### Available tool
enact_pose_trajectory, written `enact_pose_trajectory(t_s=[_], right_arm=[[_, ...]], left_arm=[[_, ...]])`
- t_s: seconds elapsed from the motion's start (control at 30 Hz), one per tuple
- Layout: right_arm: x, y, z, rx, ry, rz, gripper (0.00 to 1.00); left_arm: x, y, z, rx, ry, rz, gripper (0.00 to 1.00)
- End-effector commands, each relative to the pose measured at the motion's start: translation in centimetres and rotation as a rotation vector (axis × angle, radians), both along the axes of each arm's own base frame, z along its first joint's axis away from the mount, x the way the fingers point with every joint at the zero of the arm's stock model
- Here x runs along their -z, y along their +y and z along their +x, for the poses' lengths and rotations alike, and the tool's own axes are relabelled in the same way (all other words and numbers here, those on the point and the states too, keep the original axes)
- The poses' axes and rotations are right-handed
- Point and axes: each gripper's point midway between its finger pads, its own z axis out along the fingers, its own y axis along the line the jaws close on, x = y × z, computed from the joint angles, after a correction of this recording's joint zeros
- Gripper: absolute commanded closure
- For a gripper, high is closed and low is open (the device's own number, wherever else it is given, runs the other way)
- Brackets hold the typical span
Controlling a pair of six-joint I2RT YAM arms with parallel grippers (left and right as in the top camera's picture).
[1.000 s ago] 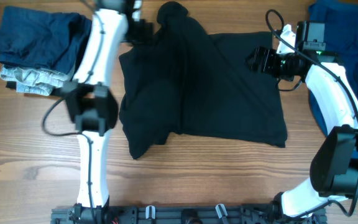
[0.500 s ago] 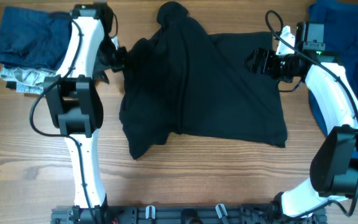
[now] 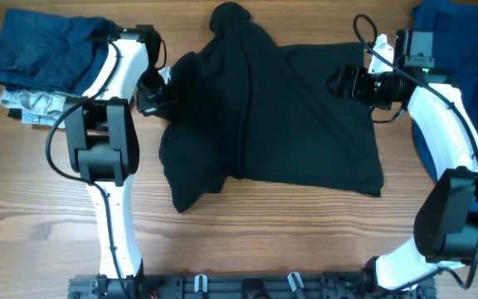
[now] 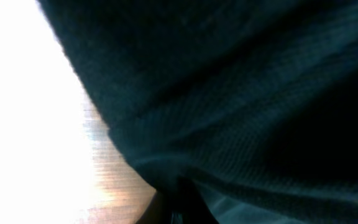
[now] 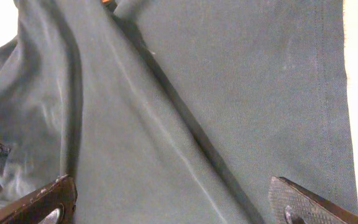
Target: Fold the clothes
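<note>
The black shirt (image 3: 264, 116) lies crumpled across the middle of the table, its left side bunched and folded over. My left gripper (image 3: 158, 91) sits at the shirt's upper left edge, shut on the fabric. In the left wrist view the dark cloth (image 4: 241, 93) fills most of the frame and drapes over the left gripper (image 4: 179, 208). My right gripper (image 3: 343, 81) hovers over the shirt's upper right part and stands open. In the right wrist view its fingertips (image 5: 42, 200) are spread wide over flat cloth (image 5: 197, 93). A royal-blue garment (image 3: 463, 41) lies at the far right.
A folded stack of navy clothes (image 3: 48, 54) with a grey patterned piece (image 3: 36, 106) under it sits at the back left, close to the left arm. Bare wooden table (image 3: 264, 241) shows in front of the shirt.
My left arm has swung from the shirt's top edge down to its left edge, and its gripper has gone from open to shut on the fabric. The right arm has not moved.
</note>
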Motion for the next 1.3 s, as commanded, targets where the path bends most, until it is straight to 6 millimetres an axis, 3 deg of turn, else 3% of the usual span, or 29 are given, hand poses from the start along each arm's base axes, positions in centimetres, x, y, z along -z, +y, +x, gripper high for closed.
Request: enact_pose_trajectory(t_s=[0.0, 0.23, 0.37, 0.53, 0.7, 0.77, 0.87, 0.93, 1.03, 1.07, 1.13, 1.27], right_arm=[[-1.3, 0.1, 0.3, -0.015, -0.041, 0.009, 0.0], [-1.3, -0.3, 0.3, -0.02, -0.047, -0.003, 0.0], [-1.5, -0.7, 0.6, -0.01, -0.06, -0.004, 0.0], [-1.5, -0.7, 0.7, -0.01, -0.066, -0.005, 0.0], [-1.5, -0.7, 0.7, -0.01, -0.067, -0.005, 0.0], [-1.6, -0.7, 0.8, -0.022, -0.074, -0.012, 0.0], [-2.2, -0.8, 0.8, -0.051, -0.096, -0.035, 0.0], [-2.8, -1.0, 1.2, -0.046, -0.112, -0.047, 0.01], [-4.2, -2.0, 2.3, -0.061, -0.171, -0.131, 0.0], [-4.8, -2.5, 2.6, -0.068, -0.182, -0.169, 0.0], [-6.2, -3.5, 2.7, -0.066, -0.183, -0.236, 0.0], [-10.8, -5.2, 4.2, -0.044, -0.263, -0.351, 0.01]], left_arm=[[1.0, 0.0, -2.7, -0.04, 0.127, 0.021, 0.96], [-2.4, 1.4, -4.4, -0.095, 0.17, 0.122, 0.95], [-5.1, 2.6, -6.5, -0.099, 0.226, 0.176, 0.96], [-6.8, 3.7, -7.8, -0.078, 0.251, 0.235, 0.93], [-9.0, 3.7, -7.5, -0.083, 0.182, 0.231, 0.66], [-10.1, 3.8, -7.5, -0.085, 0.149, 0.233, 0.61], [-13.2, 4.2, -7.1, -0.092, 0.029, 0.243, 0.56], [-14.1, 4.3, -5.8, -0.098, -0.065, 0.241, 0.44], [-14.6, 3.0, -1.7, -0.123, -0.248, 0.162, 0.27], [-14.6, 1.7, 0.3, -0.091, -0.325, 0.092, 0.21], [-14.9, -0.2, 3.1, -0.023, -0.442, -0.009, 0.17], [-16.9, -1.3, 9.6, -0.019, -0.713, -0.041, 0.09]])
